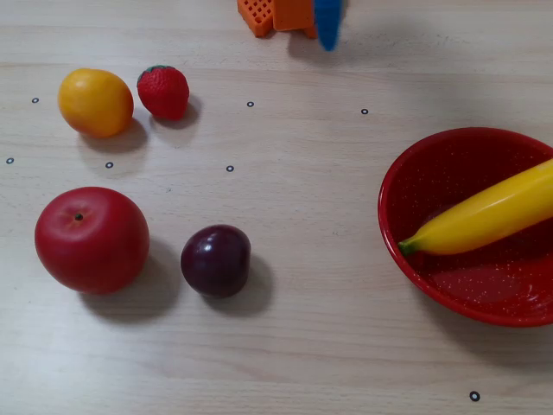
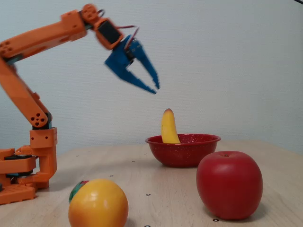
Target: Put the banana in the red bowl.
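The yellow banana [image 1: 488,214] lies inside the red bowl [image 1: 449,285] at the right of the table, green stem tip low in the bowl, its other end leaning up over the rim. In the side fixed view the banana [image 2: 168,126] sticks up out of the red bowl [image 2: 182,151]. My blue gripper [image 2: 154,88] hangs high in the air to the left of the bowl, open and empty, well clear of the banana. From above only one blue fingertip [image 1: 327,26] shows at the top edge.
A red apple [image 1: 92,239], a dark plum [image 1: 216,260], an orange fruit [image 1: 95,102] and a strawberry [image 1: 163,91] stand on the left half of the wooden table. The orange arm base [image 2: 23,165] sits at the far edge.
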`<state>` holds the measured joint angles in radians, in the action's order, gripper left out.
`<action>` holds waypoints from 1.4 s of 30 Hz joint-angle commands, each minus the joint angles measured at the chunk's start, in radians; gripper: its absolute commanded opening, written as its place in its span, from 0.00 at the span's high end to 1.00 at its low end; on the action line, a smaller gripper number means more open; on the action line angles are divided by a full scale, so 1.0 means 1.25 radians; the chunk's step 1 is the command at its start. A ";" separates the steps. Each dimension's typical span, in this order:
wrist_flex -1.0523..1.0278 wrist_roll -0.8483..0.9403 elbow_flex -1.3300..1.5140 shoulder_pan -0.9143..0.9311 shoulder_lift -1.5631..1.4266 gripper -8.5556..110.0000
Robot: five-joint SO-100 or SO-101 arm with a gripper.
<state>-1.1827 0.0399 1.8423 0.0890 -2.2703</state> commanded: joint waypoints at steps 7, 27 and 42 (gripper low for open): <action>0.039 0.087 0.364 -0.047 -0.409 0.93; 0.145 0.205 0.897 -0.088 -0.832 0.93; 0.218 0.216 0.979 -0.086 -0.832 0.92</action>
<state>-0.9342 0.3068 3.1155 -0.0061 -3.2965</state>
